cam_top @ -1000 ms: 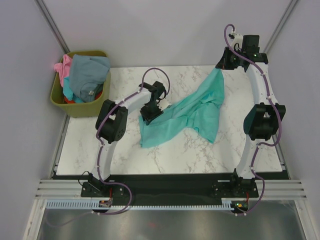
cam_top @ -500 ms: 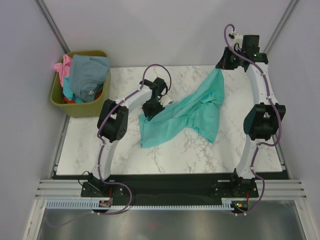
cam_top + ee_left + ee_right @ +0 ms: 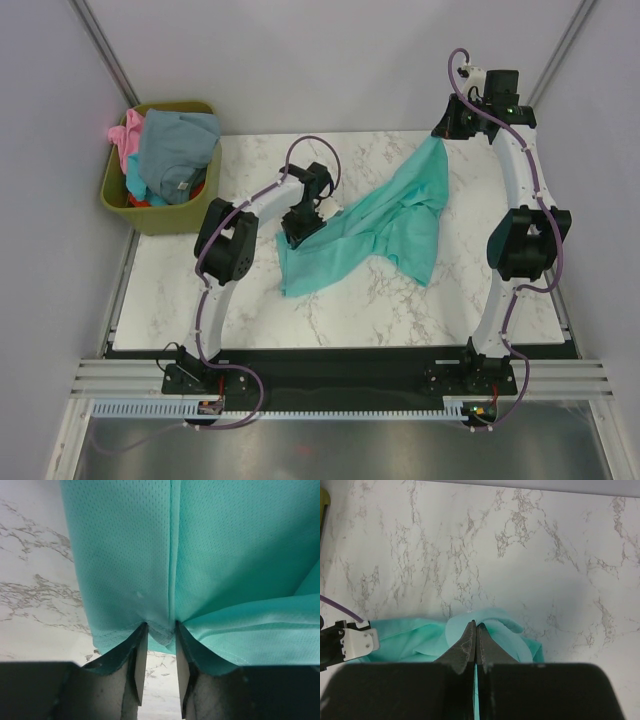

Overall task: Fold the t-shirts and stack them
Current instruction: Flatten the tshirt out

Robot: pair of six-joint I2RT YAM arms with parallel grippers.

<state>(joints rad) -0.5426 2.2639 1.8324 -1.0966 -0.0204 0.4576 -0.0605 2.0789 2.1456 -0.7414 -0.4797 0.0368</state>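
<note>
Two claws engaged: both grip the same teal t-shirt point(image 3: 385, 225)
Left claw point(image 3: 159, 630): low over the left-centre of the bench point(image 3: 200, 300), jaws pinched on the shirt's hem; a small fold of hem is bunched between the fingertips point(image 3: 140, 645)
Right claw point(image 3: 475, 626): raised above the far right corner of the bench, jaws pressed together with a thin strip of teal cloth running between them
Teal t-shirt, position: centre to right of the bench, spread diagonally from the left claw up to the right claw
Teal t-shirt, condition: unfolded and creased; near-left part lies flat on the marble, far-right end is drawn up into a narrow peak at the right claw, a loose flap hangs toward the near right
Bin point(image 3: 120, 200): olive green, on the far left corner of the bench
Bin contents: grey-blue t-shirt point(image 3: 175, 150) on top, pink t-shirt point(image 3: 125, 135) draped over the far left rim, red-orange t-shirt point(image 3: 140, 201) showing low at the near side, all crumpled together
Stack: no folded shirt lies on the bench yet
</note>
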